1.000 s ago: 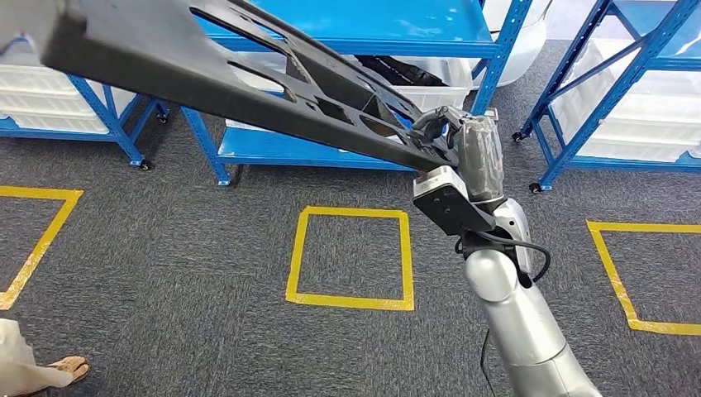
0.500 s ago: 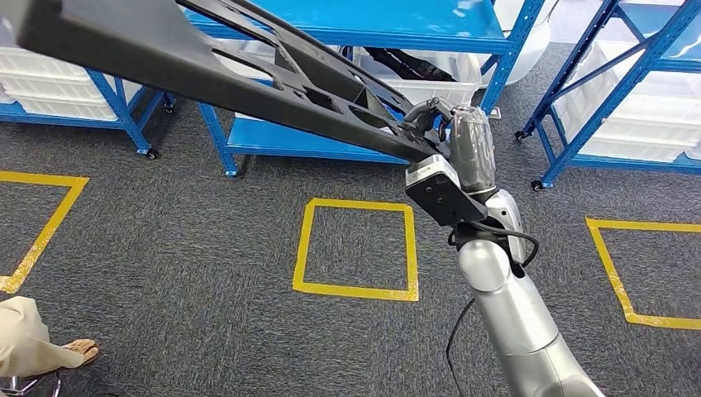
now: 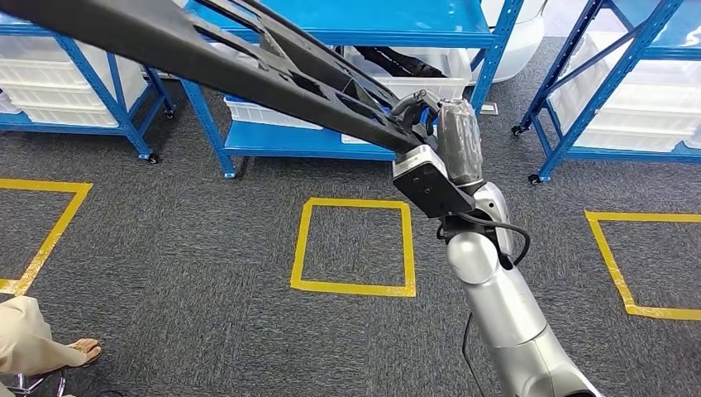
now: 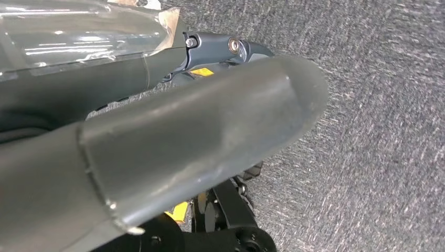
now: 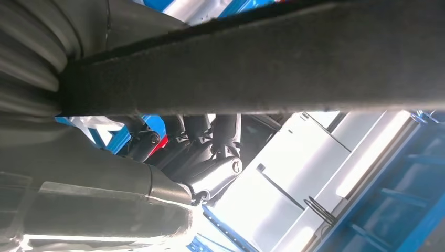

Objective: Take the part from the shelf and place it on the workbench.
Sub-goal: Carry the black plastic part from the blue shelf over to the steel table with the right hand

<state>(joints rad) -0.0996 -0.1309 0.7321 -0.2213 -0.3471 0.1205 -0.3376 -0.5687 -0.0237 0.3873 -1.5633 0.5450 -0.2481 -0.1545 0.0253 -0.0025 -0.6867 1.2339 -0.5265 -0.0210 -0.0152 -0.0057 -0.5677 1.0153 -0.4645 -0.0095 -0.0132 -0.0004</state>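
The part (image 3: 248, 62) is a long black frame with cut-outs, reaching from the upper left of the head view down to my right hand (image 3: 450, 136). That hand grips the part's far end and holds it in the air above the carpet, in front of the blue shelf (image 3: 372, 21). In the right wrist view the part (image 5: 262, 63) crosses as a thick dark bar, with the dark fingers (image 5: 210, 157) curled under it. My left hand (image 4: 183, 136) hangs over the grey carpet with thumb and fingers apart and nothing in it.
White bins (image 3: 430, 74) sit on the blue shelf behind the part. Another blue rack (image 3: 595, 66) stands at the right. A yellow taped square (image 3: 354, 246) marks the carpet ahead, with others at both sides. A person's sandalled foot (image 3: 78, 351) is at the lower left.
The whole picture has hardly shifted, so the camera has hardly moved. My right hand still grips the part, and both sit slightly higher and further left in the head view.
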